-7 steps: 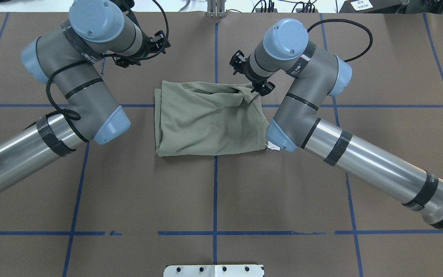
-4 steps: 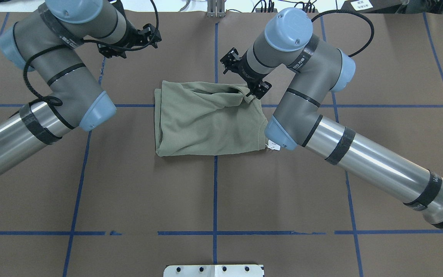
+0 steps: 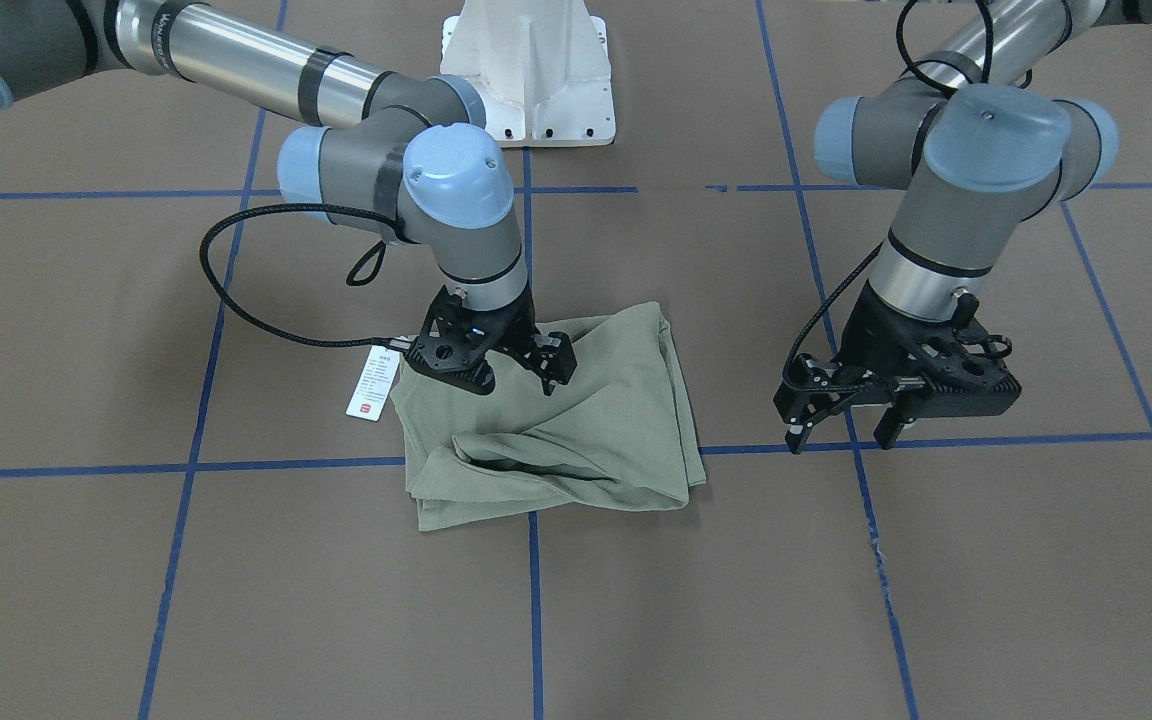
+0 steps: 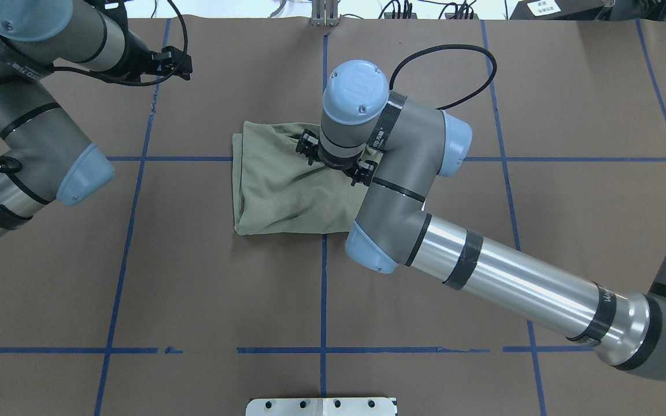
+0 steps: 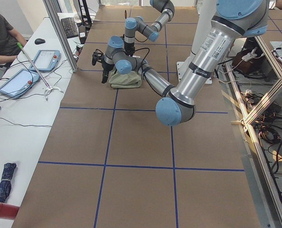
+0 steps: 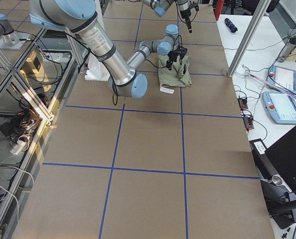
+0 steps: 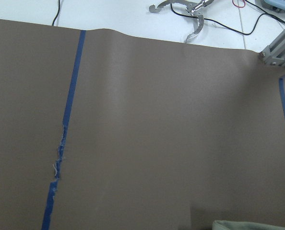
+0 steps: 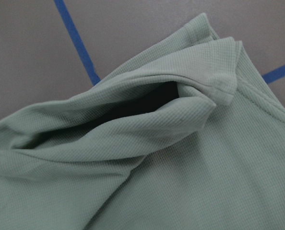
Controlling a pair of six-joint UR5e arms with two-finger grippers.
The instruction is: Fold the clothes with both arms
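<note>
The sage-green shirt (image 3: pixel 586 430) lies folded in a rough rectangle at the table's middle, and it also shows in the overhead view (image 4: pixel 275 190). Its white hang tag (image 3: pixel 372 383) sticks out at one end. My right gripper (image 3: pixel 518 385) hangs open just over the shirt's tag end, fingers apart, holding nothing. In the overhead view its wrist hides it. The right wrist view shows mostly shirt (image 8: pixel 147 143), with a raised fold and a dark gap. My left gripper (image 3: pixel 841 430) is open and empty, off to the side of the shirt, and it also shows in the overhead view (image 4: pixel 178 59).
Blue tape lines (image 4: pixel 322 349) grid the brown table cover. The white pedestal base (image 3: pixel 531 70) stands at the robot's side. A side bench with tablets (image 5: pixel 15 80) and an operator (image 5: pixel 1 38) lies beyond the far edge. The left wrist view shows bare cover (image 7: pixel 171 134).
My right arm has swung from the shirt's far right corner to over the shirt's middle. My left arm has drawn back toward the far left.
</note>
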